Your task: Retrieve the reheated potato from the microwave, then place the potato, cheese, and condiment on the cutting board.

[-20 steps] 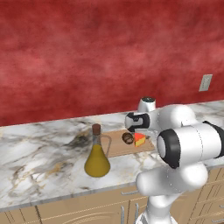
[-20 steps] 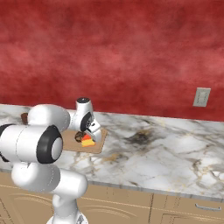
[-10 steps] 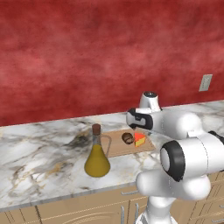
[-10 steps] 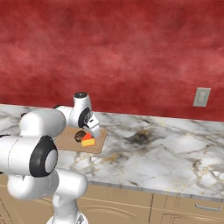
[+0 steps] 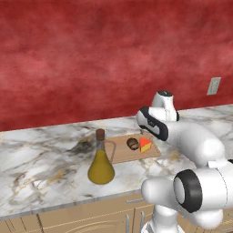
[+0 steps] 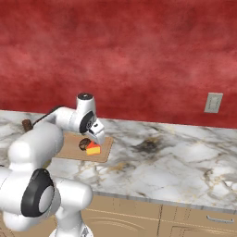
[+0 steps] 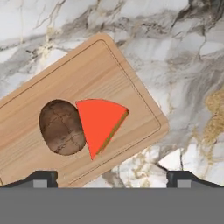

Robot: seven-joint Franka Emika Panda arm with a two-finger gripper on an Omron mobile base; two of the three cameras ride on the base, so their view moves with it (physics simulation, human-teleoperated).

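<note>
We find the potato (image 7: 62, 127) and the cheese (image 7: 100, 122) lying on the cutting board (image 7: 109, 65), touching one another, toward the board's end nearer the arm. The gripper (image 7: 111, 177) hangs above them with its jaws spread wide and nothing between them; the two dark tips stand well apart at the bottom of the hand view. We judge two of the three items delivered.

The condiment (image 5: 101, 160) stands upright on the counter (image 5: 41, 154), just beside the board's other end and off the wood. It is the outstanding item.

Risks we note from here:

- The bottle is round-bellied, glass and tall for its base. A grasp taken low on the belly may slip; one taken at the narrow neck may let it swing and tip.
- The arm must cross from the cheese end to the bottle. A low pass could sweep the potato, which is roundish and would roll, or push the cheese off the wood.
- The free wood lies at the bottle's end. Setting the bottle half on the board's edge would leave it tilted and liable to fall.
</note>
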